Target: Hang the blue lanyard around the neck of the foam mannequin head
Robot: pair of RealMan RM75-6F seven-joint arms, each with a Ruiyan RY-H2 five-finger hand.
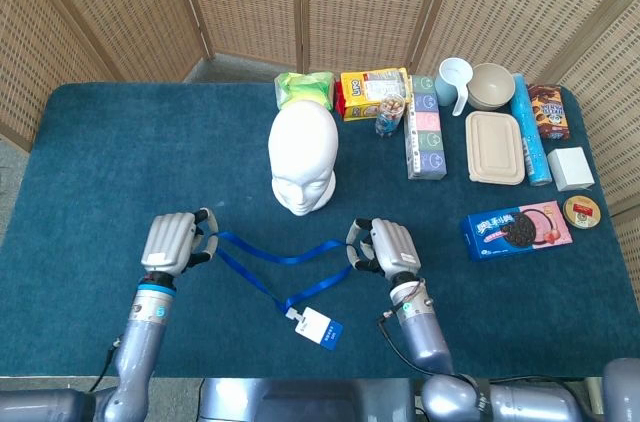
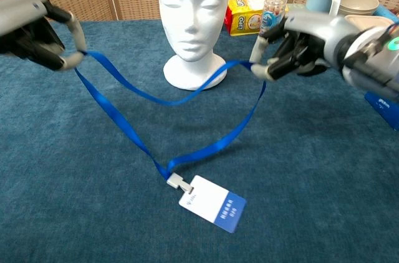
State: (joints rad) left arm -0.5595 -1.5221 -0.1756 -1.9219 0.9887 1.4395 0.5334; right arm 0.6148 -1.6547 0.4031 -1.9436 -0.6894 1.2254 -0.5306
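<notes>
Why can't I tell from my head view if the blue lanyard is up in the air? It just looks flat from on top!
Observer: The chest view shows it raised. The left hand and right hand hold the blue lanyard at about the height of the mannequin head's neck.
Operator: High enough to go over the top?
Observer: Not yet. Between the hands the strap sags across the front of the base, below the chin.
Operator: And the card?
Observer: The badge is the lowest part, tilted, close to the table.
</notes>
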